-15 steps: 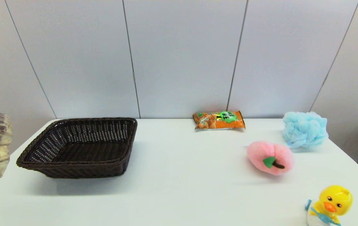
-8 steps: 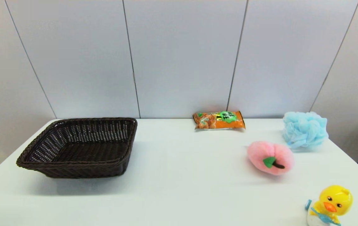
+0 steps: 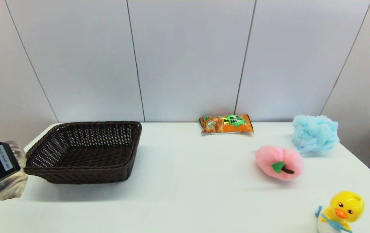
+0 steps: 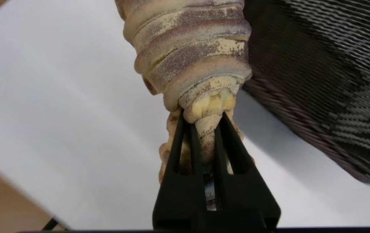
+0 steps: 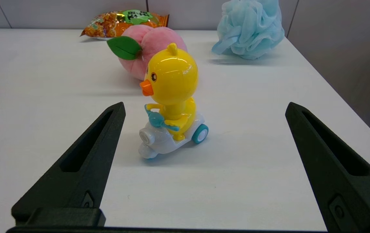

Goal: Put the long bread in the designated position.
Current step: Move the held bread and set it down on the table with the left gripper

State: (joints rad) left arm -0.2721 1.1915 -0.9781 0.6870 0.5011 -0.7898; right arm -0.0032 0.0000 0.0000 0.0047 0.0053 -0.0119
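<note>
Nearest us, our right hand (image 5: 201, 168) hangs wide open in front of the duck scooter toy (image 5: 170, 103), idle. Just outside the wicker basket's (image 3: 84, 152) near-left corner, our left hand (image 4: 201, 129) pinches the long bread (image 4: 191, 55) around its middle; the loaf extends beyond the fingertips, low over the counter (image 3: 185, 194), apparently poised for lifting over the rim.

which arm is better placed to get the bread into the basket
Left. The left gripper is shut on the bread, right beside the basket. The right gripper is open and empty, across the table by the toy duck.
</note>
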